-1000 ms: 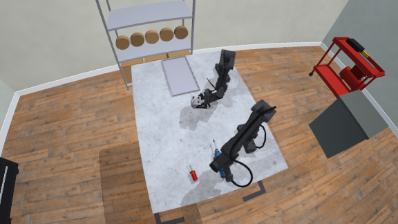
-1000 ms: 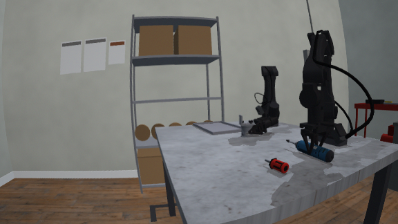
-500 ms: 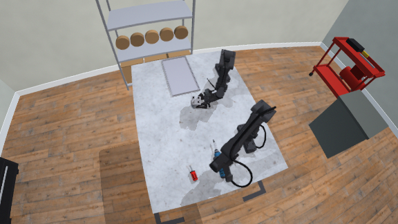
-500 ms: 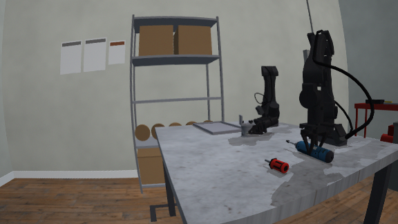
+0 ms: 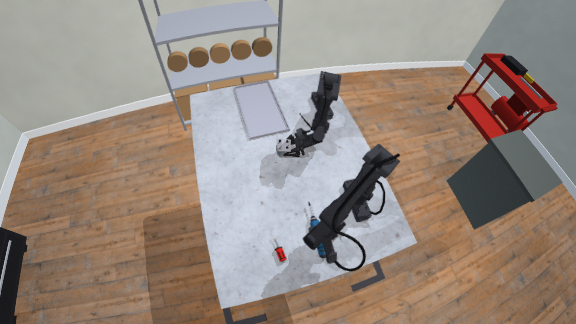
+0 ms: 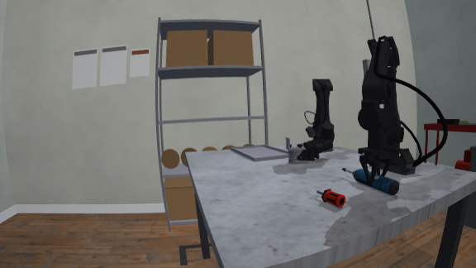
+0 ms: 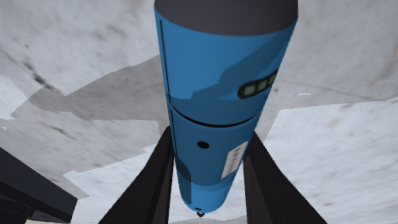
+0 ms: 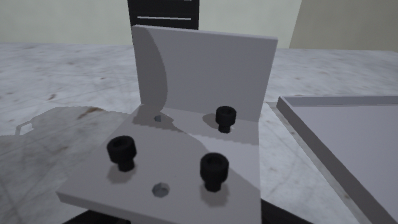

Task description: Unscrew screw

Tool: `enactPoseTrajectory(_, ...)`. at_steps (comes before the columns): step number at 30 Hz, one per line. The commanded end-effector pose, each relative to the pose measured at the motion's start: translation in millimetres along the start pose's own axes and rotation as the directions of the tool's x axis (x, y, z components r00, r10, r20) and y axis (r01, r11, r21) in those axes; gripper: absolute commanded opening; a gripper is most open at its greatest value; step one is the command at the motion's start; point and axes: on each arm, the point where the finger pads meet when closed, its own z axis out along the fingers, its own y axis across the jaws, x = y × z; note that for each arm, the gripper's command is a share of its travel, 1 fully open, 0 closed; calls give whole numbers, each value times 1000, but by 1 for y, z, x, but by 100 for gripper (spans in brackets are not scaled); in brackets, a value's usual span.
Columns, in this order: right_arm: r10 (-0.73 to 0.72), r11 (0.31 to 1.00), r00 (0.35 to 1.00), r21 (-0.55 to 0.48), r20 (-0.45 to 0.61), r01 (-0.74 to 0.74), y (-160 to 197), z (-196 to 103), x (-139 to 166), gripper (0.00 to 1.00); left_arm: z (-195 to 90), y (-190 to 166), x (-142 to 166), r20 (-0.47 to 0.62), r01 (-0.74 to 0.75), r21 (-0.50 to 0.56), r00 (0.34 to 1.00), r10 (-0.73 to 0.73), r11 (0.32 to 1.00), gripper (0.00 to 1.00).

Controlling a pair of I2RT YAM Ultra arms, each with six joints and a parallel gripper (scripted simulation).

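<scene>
On the bench point(image 5: 240, 200) point(image 6: 264, 207), the shallow grey tray point(image 5: 260, 110) point(image 6: 268, 158) point(image 8: 322, 152) lies flat, its pale floor showing inside a low raised rim. Near it the joint module point(image 5: 282, 153) point(image 6: 294, 156) stands upright, outside the tray, with the bracket point(image 5: 286, 144) point(image 6: 287, 143) point(image 8: 202, 75) on top. Three black socket-head screws point(image 8: 122, 152) point(image 8: 214, 170) point(image 8: 226, 118) stand proud of the bracket's flat plate; two round recesses point(image 8: 160, 189) point(image 8: 158, 118) also show there, too small to tell what is in them. The right gripper point(image 5: 291, 153) point(image 6: 298, 156) point(image 8: 182, 191) is around the module, a little over half open; whether it grips cannot be told. The left gripper point(image 5: 325, 245) point(image 6: 374, 180) point(image 7: 209, 132) stands partly open, fingers on both sides of the electric screwdriver point(image 5: 314, 225) point(image 6: 386, 184) point(image 7: 215, 75), which lies on the bench; whether it is clamped cannot be told. Just beside lies a red screwdriver point(image 5: 281, 254) point(image 6: 334, 198). Behind, the shelf unit point(image 5: 215, 21) point(image 6: 208, 71) carries brown boxes point(image 6: 187, 49) point(image 6: 232, 49) and round brown pieces point(image 5: 220, 53) point(image 6: 170, 159).

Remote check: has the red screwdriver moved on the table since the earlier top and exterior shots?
No. The red screwdriver lies at the same spot relative to the table's near edge, its shaft pointing the same way.
</scene>
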Motion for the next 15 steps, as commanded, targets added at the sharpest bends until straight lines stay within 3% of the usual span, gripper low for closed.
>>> enactPoseTrajectory(1, 10, 1000, 1000, -1, 5, -10, 1, 0, -3, 59, -3, -2, -1, 7, -3, 10, 1000, 3, 1000, 42)
enactPoseTrajectory(9, 10, 1000, 1000, -1, 5, -10, 1, 0, -3, 59, -3, -2, -1, 7, -3, 10, 1000, 3, 1000, 42)
enactPoseTrajectory(10, 10, 1000, 1000, -1, 5, -10, 1, 0, -3, 59, -3, -2, -1, 7, -3, 10, 1000, 3, 1000, 49)
enactPoseTrajectory(15, 10, 1000, 1000, -1, 5, -10, 1, 0, -3, 59, -3, -2, -1, 7, -3, 10, 1000, 3, 1000, 49)
